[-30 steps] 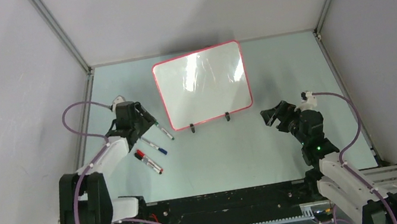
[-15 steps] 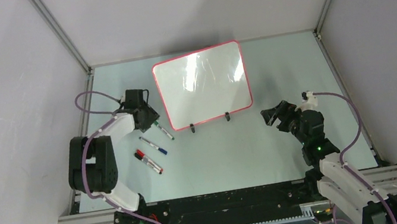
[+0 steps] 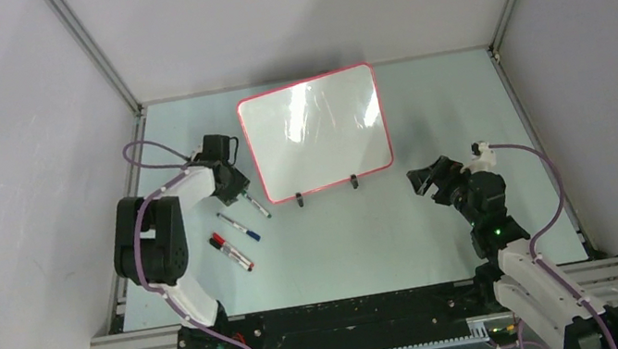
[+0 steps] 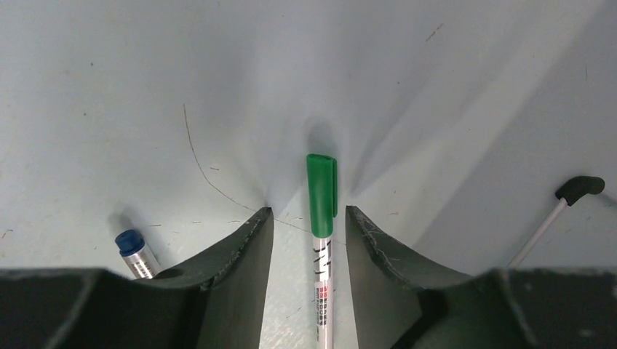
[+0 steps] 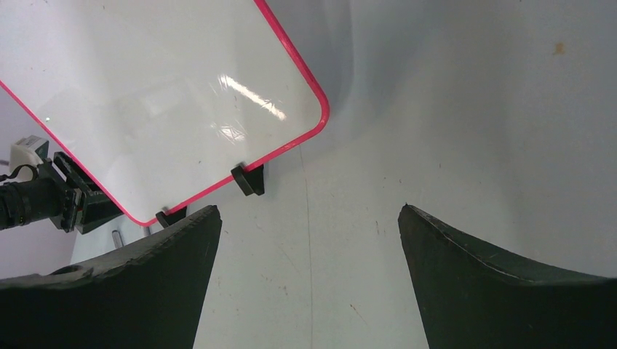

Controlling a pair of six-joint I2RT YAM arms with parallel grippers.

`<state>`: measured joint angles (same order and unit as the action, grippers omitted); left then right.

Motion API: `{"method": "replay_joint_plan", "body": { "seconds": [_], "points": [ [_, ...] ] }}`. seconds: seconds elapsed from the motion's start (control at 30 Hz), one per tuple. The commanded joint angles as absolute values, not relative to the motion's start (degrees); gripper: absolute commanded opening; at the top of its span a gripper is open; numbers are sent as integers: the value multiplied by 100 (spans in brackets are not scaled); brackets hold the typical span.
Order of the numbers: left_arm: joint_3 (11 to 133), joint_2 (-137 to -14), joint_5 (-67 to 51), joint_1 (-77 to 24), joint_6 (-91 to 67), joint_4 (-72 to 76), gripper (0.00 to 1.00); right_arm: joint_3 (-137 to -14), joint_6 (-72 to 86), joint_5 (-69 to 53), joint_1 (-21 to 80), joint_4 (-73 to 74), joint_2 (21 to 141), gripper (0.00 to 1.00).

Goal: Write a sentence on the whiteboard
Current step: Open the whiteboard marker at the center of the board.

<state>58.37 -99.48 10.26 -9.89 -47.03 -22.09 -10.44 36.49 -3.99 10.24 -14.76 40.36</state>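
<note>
The whiteboard (image 3: pixel 315 132) lies tilted well back, with two black clips at its near edge, at the far middle of the table (image 3: pixel 370 230). To its left, my left gripper (image 4: pixel 305 218) is low over a green-capped marker (image 4: pixel 321 196), with the jaws apart on both sides and not touching it. The print on its barrel is too small to read. A blue marker (image 4: pixel 135 251) and a red marker (image 3: pixel 230 252) lie near. My right gripper (image 5: pixel 309 211) is wide open and empty.
</note>
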Motion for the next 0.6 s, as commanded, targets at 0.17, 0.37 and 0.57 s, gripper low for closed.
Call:
{"method": "replay_joint_plan", "body": {
  "seconds": [0.17, 0.37, 0.57],
  "points": [
    [6173, -10220, 1102, -986, -4978, -2585, 18, -1284, 3665, -370, 980, -1444, 3845, 96],
    [5583, -9115, 1615, -963, -5001, -2378, 0, -1298, 3609, -501, 980, -1499, 3819, 96],
    [5162, -7766, 1495, -958, -4961, -2565, 0, -1418, 3204, -1143, 1366, -1857, 3905, 92]
  ]
}}
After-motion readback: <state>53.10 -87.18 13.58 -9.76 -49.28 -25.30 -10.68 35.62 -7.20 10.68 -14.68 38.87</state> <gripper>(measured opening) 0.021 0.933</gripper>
